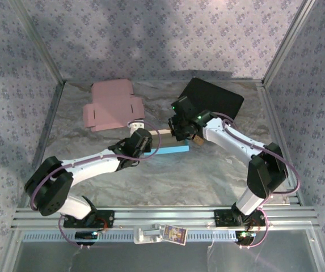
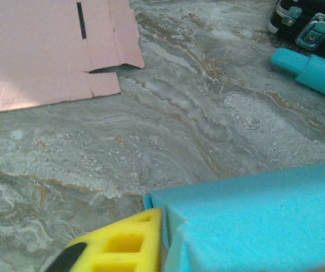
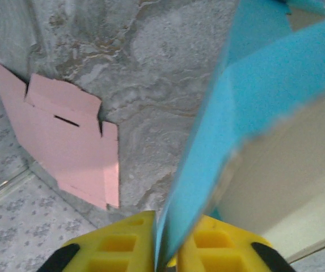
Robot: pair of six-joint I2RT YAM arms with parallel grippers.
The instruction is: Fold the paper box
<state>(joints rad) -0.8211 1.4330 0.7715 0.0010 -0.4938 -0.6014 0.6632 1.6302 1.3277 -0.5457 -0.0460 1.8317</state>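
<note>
Your right gripper is pinched on a thin wall of the blue paper box at mid-table. Your left gripper sits beside it, and its jaws are nearly closed. The card looks light and easily creased, so hold it near the folds. Farther back lies a flat pink box blank.

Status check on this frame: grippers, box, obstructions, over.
Right gripper pinched on blue box panel. Left gripper at the box's edge, grip unclear. Pink flat blank and black case lie apart, nothing blocking.

Blue paper box partly hidden from above, blurred in right wrist view; pink sheet cropped top-left
</note>
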